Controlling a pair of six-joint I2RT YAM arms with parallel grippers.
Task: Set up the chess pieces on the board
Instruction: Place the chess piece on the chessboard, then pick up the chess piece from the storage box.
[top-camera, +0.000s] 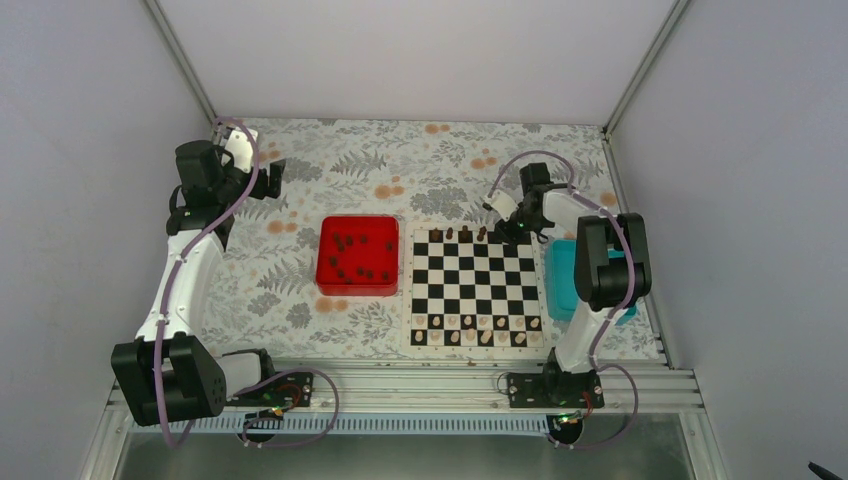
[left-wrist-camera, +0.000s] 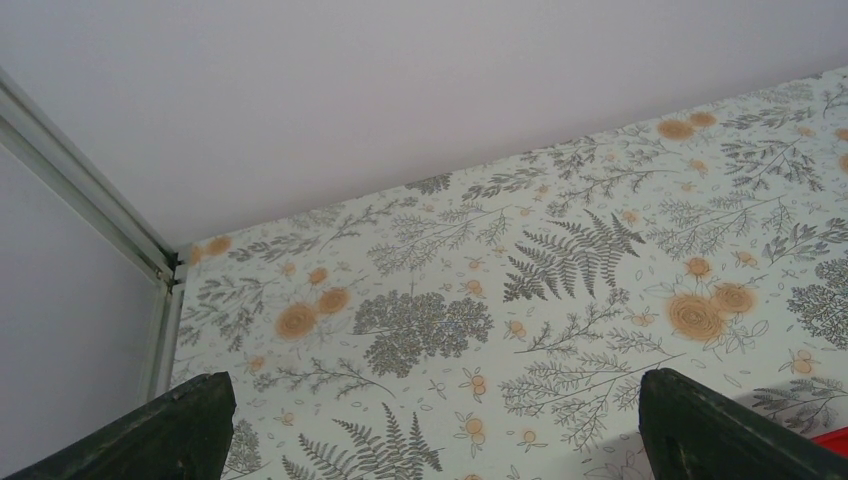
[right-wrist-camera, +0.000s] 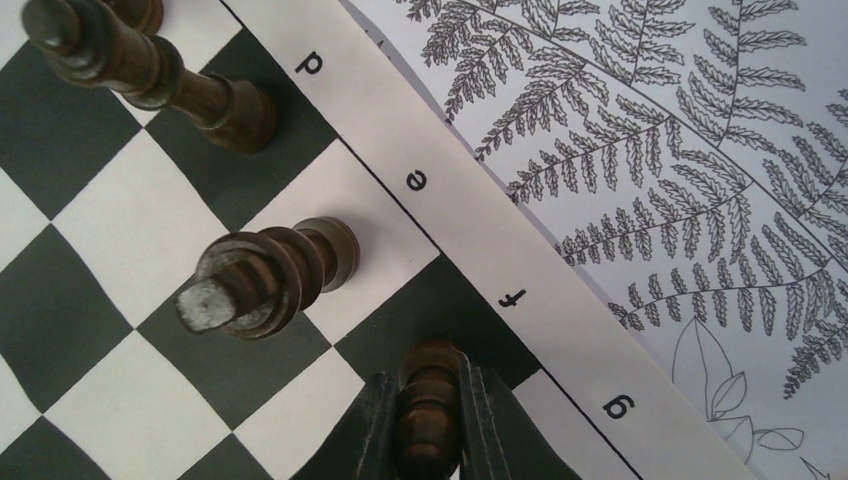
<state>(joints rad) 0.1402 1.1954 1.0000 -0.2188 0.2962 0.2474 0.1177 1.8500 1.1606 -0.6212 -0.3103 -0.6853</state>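
1. Top view: bright, even, diffuse light. The board (top-camera: 476, 287) is evenly lit and the walls around it are uniformly pale.
2. Shadows beside the board are faint and soft-edged.
3. The pieces (top-camera: 448, 234) on the board's far row are small but can be told apart.
4. Right wrist view: the board's squares and border letters are crisp. The piece (right-wrist-camera: 430, 400) at the bottom edge, nearest the lens, is dim and slightly soft.
5. Left wrist view, facing away from the board: flat light and a sharp cloth (left-wrist-camera: 560, 260) print. The left fingers (left-wrist-camera: 170, 430) are near-black and blurred.
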